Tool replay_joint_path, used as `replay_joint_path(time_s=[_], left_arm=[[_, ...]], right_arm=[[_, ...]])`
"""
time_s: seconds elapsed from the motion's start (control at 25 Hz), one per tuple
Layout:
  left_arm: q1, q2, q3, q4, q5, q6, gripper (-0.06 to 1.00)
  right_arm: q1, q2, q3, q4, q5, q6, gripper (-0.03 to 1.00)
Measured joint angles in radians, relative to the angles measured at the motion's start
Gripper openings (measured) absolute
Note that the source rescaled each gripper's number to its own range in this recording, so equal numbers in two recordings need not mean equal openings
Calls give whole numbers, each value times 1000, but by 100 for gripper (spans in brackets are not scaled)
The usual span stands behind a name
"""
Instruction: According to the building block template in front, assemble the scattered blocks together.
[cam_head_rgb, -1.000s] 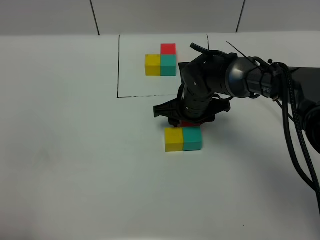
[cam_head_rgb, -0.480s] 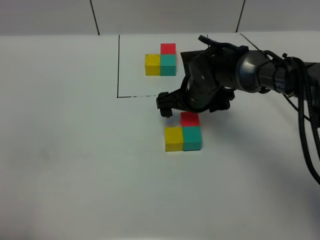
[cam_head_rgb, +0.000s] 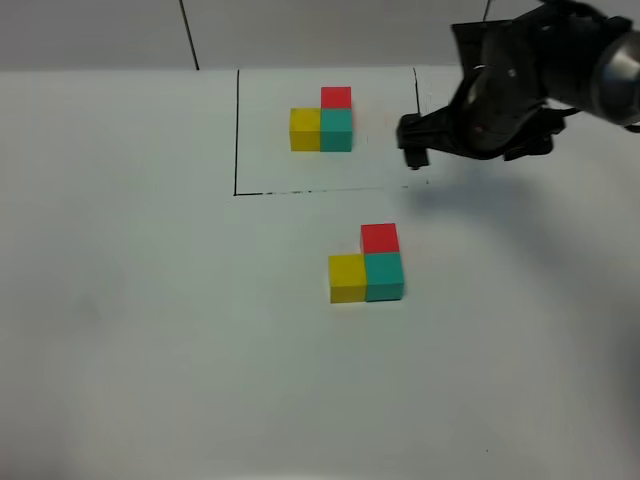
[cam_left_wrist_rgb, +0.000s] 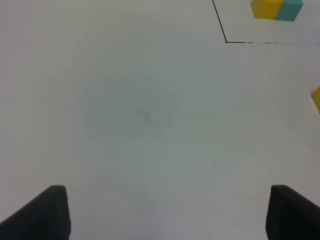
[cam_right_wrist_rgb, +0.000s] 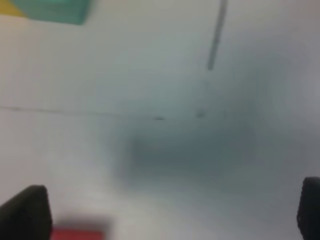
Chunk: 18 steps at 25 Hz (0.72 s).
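White tabletop (cam_head_rgb: 150, 330) is filling most of the exterior high view, and near its centre the scattered blocks are sitting joined in an L — a small yellow cube (cam_head_rgb: 347, 278) touching a teal-green cube (cam_head_rgb: 384, 276) on its right, with a red cube (cam_head_rgb: 379, 238) touching the teal one's far side. In the upper middle of the frame the building block template (cam_head_rgb: 322, 122), three small cubes of the same colours in the same L, is lying inside a thin black rectangular outline (cam_head_rgb: 237, 130) drawn on the table. The black right gripper (cam_head_rgb: 470, 140) is hanging in the upper right of the frame, above the outline's right edge and well apart from the assembled blocks; its jaws are standing wide apart and gripping nothing, as its blurred wrist view shows with only table between the dark fingertips (cam_right_wrist_rgb: 22, 212). The left gripper (cam_left_wrist_rgb: 165, 212) is showing only in its own wrist view — spread wide over bare table, empty.
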Motion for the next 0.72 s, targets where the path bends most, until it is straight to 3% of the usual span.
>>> replay_joint_path(time_s=[0.2,0.32,0.48,0.72], left_arm=[[0,0,0,0,0,0,88],[0,0,0,0,0,0,88],[0,0,0,0,0,0,88],[0,0,0,0,0,0,88]], right_arm=[[-210,-66,9,92,79,-172,100],[-282,-143,67,135,80,-244,100],[-331,-292,193,148,53,-284,100],[-327,-532,371,167,105,-293,100]])
